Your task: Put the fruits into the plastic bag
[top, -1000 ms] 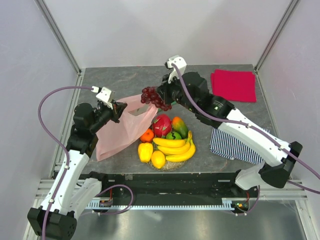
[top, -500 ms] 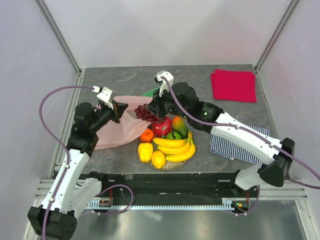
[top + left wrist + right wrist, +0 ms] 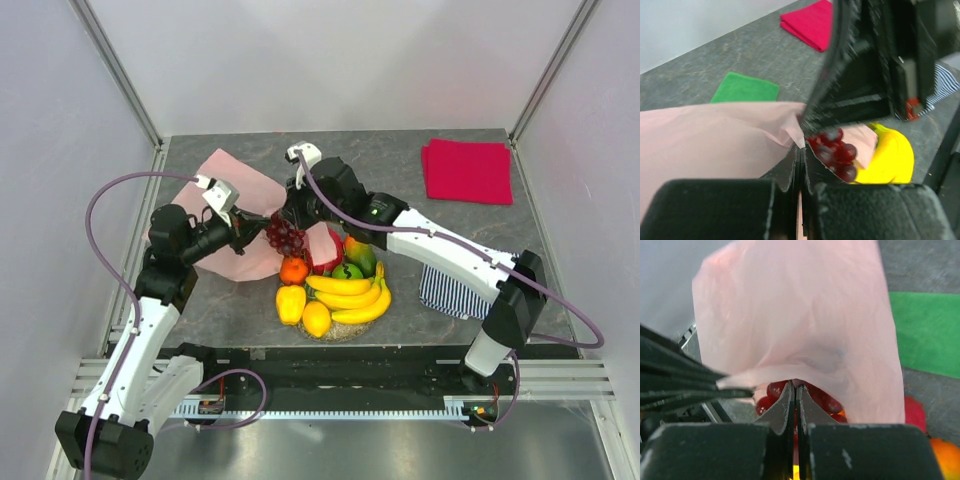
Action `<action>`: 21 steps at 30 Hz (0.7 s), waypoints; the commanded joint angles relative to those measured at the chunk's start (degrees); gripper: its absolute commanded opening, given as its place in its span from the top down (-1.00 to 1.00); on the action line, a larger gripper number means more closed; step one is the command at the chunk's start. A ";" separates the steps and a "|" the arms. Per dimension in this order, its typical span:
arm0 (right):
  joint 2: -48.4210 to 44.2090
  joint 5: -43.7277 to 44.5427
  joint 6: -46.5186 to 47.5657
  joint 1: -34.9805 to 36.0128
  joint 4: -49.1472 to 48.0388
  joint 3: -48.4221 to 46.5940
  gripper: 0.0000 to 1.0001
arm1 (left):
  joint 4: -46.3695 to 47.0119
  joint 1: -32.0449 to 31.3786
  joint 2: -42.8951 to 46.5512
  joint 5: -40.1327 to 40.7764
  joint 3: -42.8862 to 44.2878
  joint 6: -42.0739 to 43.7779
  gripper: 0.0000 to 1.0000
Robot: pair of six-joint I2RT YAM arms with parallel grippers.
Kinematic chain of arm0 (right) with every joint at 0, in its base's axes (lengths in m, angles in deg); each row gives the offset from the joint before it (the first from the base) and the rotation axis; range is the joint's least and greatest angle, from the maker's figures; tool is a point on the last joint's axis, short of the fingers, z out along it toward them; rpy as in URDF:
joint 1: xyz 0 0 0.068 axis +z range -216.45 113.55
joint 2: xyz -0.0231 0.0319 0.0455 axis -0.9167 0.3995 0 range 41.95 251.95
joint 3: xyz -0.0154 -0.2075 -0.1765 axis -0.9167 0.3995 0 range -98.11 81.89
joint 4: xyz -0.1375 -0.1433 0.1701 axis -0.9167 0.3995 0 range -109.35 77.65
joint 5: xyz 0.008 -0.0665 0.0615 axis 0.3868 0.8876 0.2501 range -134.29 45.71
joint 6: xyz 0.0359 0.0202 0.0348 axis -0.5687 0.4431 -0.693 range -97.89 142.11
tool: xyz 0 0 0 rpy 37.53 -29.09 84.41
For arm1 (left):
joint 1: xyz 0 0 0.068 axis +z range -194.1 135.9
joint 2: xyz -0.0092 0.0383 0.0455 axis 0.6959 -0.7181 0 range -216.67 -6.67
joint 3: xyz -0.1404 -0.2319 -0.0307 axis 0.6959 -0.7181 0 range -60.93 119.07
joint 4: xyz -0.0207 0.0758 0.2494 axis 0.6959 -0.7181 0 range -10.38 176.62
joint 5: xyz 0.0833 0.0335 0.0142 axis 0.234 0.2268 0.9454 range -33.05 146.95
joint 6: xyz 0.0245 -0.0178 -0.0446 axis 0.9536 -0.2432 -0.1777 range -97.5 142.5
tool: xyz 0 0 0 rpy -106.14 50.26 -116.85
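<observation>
The pale pink plastic bag [image 3: 235, 190] lies at the left middle of the table. My left gripper [image 3: 247, 236] is shut on its edge [image 3: 790, 132] and holds it up. My right gripper [image 3: 287, 222] is shut on the dark purple grapes [image 3: 285, 238] and holds them at the bag's mouth, right beside the left fingertips. The grapes also show in the left wrist view [image 3: 837, 152] and the right wrist view [image 3: 771, 392], under the bag's film [image 3: 800, 315]. The banana bunch [image 3: 350, 295], orange [image 3: 294, 271], red fruit [image 3: 325, 250] and yellow pieces [image 3: 290, 303] lie on the plate.
The grey speckled plate [image 3: 345, 328] sits front centre. A striped cloth [image 3: 460, 285] lies to its right and a red folded cloth [image 3: 467, 170] at the back right. A green cloth [image 3: 745, 89] lies behind the bag. The right arm [image 3: 430, 240] reaches across the plate.
My right gripper has moved left and down with the grapes to the bag's mouth. My left gripper has shifted right with the bag's edge, and the bag now spreads toward the back.
</observation>
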 commanded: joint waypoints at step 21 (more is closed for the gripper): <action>6.78 -13.43 -12.63 -6.59 -19.60 -1.44 1.00 | 3.48 -1.98 -2.21 5.76 1.45 -4.92 0.97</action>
